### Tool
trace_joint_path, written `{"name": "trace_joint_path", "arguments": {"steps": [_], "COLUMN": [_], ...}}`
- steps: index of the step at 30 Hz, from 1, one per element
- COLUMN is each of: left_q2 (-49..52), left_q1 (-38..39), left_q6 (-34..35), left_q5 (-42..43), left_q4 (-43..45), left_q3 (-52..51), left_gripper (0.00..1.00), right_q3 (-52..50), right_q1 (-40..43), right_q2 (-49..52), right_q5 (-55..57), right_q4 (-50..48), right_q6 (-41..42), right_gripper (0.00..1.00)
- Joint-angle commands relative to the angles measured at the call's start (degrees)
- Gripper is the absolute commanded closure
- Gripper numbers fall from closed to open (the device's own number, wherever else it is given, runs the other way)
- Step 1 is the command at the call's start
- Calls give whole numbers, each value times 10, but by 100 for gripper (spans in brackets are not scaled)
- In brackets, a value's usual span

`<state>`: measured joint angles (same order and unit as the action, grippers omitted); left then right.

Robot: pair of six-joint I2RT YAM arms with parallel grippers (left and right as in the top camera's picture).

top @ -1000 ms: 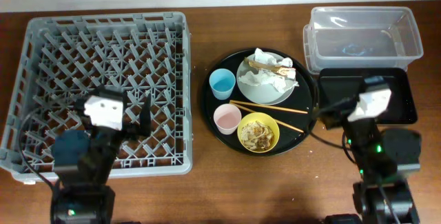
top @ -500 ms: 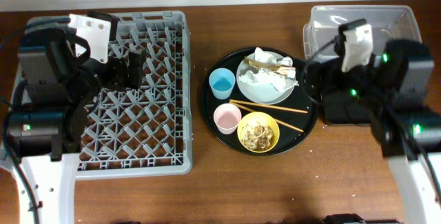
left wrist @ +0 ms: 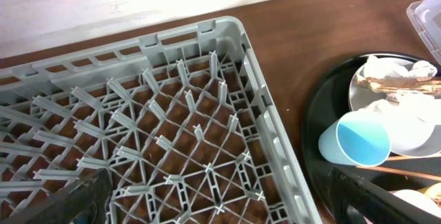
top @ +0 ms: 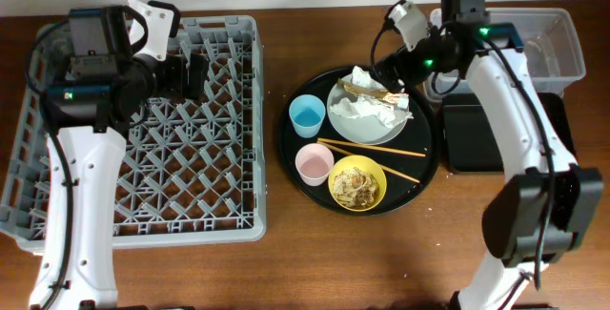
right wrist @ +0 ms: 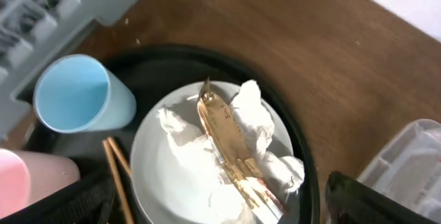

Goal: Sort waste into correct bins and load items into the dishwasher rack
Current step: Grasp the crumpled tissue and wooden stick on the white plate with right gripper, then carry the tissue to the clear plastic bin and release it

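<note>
A grey dishwasher rack (top: 238,110) fills the left of the table. A round black tray (top: 286,134) holds a blue cup (top: 307,114), a pink cup (top: 314,164), a yellow bowl (top: 356,183) of food scraps, chopsticks (top: 372,148) and a grey plate (top: 343,124) with crumpled napkins (top: 362,108) and a brown wrapper (top: 372,89). My left gripper (top: 195,72) is open above the rack's far right part (left wrist: 207,114). My right gripper (top: 391,62) is open above the plate (right wrist: 165,176) and wrapper (right wrist: 227,141). The blue cup (left wrist: 355,140) shows in the left wrist view.
A clear plastic bin (top: 548,48) stands at the back right, with a black bin (top: 558,138) in front of it. Bare wood lies along the table's front edge. The rack's rim (left wrist: 275,134) lies close to the tray (left wrist: 317,100).
Both arms have moved from the table's front and reached to the back. The left gripper now hangs over the rack's far part, the right one over the plate.
</note>
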<state>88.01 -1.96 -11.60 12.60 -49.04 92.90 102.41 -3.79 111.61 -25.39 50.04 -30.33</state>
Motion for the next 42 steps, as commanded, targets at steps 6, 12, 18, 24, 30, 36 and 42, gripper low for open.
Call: {"name": "trace_joint_path", "arguments": {"steps": [6, 12, 18, 24, 30, 36, 42], "left_q2": [3, 3, 3, 3, 4, 4, 4], "left_q1": [-2, -2, -2, -2, -2, -2, -2], "left_q6": [-10, -10, -10, -10, -10, -10, -10], "left_q5": [-4, -4, -4, -4, -4, -4, -4], "left_q4": [0, 1, 1, 1, 0, 0, 0], "left_q3": [8, 8, 8, 8, 8, 8, 8], "left_gripper": [1, 1, 1, 1, 1, 1, 1], "right_q3": [9, -2, -10, 34, 373, 380, 378], "right_q1": [-44, -60, -60, -59, -29, 131, 167], "right_q2": [130, 200, 200, 192, 151, 170, 302], "right_q5": [5, 68, 68, 85, 156, 351, 349], "right_q4": [-34, -32, -32, -10, 201, 132, 58], "right_q6": [-37, -35, -29, 145, 246, 529, 535], "right_gripper": [1, 1, 35, 96, 96, 96, 69]}}
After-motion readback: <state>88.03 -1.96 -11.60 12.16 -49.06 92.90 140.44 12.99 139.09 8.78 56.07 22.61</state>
